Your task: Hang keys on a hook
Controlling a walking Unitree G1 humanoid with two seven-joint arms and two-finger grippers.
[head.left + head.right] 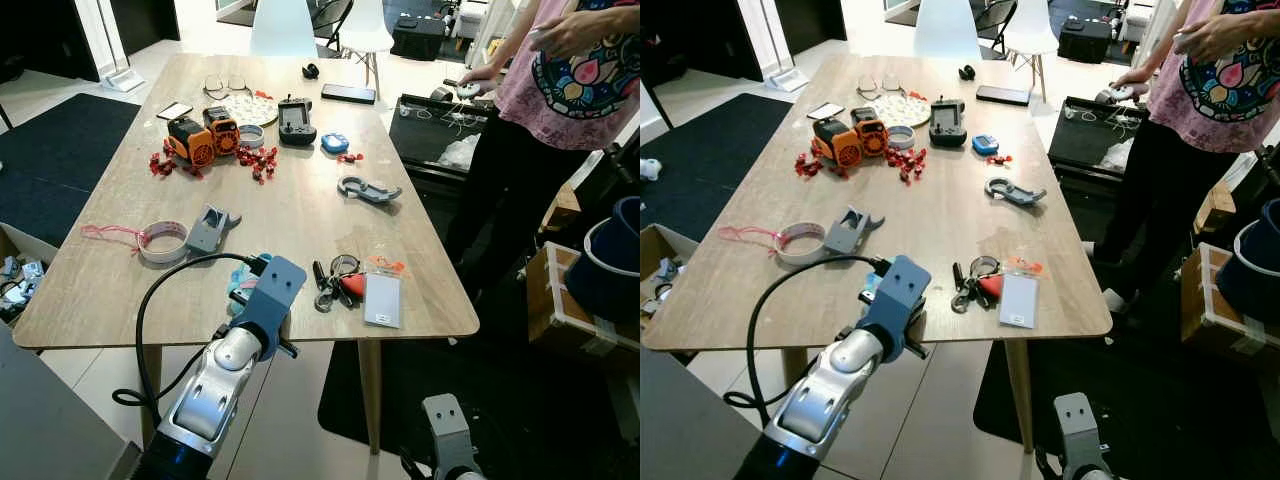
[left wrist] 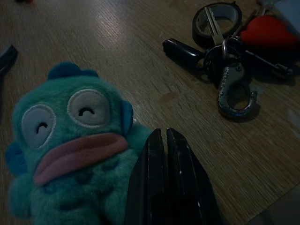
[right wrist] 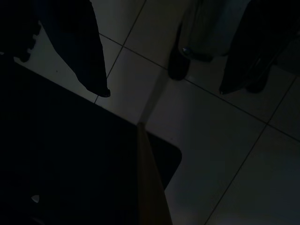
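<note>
The left gripper [image 2: 164, 140] is seen low over the near edge of the wooden table [image 1: 300, 215], its two black fingers pressed together and empty, just beside a teal plush toy [image 2: 70, 140]. The keys [image 1: 333, 280] lie flat on the table near its front edge, right of the gripper and next to a white card [image 1: 382, 299]. The right gripper [image 3: 164, 91] hangs over the tiled floor [image 3: 225, 154] with its fingers spread apart.

Matt light-wood bench [image 1: 300, 220]; fuzzy teal plush toy [image 2: 70, 140]; keys [image 2: 229, 70] of shiny metal; glossy black tool fingers [image 2: 157, 187].
</note>
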